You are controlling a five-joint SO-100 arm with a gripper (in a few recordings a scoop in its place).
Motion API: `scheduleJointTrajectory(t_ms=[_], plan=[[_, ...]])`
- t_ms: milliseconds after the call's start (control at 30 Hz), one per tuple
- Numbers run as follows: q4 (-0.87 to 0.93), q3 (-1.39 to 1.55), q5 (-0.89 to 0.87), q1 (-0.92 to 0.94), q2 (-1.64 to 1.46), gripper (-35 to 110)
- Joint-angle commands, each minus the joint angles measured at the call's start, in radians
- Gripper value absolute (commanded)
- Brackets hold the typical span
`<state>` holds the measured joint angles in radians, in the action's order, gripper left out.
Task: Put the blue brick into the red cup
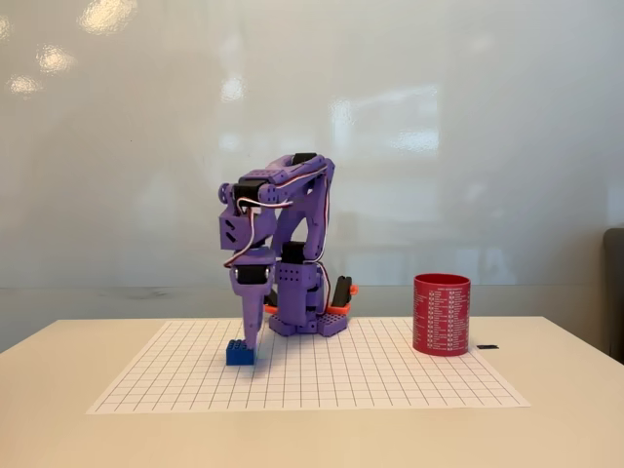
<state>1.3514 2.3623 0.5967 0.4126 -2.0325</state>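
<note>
On the grid sheet [390, 375], a small studded blue brick [238, 353].

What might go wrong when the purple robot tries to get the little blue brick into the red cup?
1. The brick is tiny, and the gripper comes straight down on it; whether the jaws have it cannot be told. It may slip out when lifted.
2. The cup stands well to the right on the grid mat, so the brick could drop on the way.
3. The cup is tall beside the brick; a low swing might knock it over.
</note>
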Motion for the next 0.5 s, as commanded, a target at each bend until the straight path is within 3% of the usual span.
scheduleJointTrajectory(t_ms=[0,233,367,467], plan=[[0.023,-0.048,0.072,0.008,0.0,48],[-0.049,0.0,0.321,0.169,0.049,48],[-0.098,0.015,0.359,0.239,0.049,48],[-0.101,0.029,0.35,0.253,0.037,28]])
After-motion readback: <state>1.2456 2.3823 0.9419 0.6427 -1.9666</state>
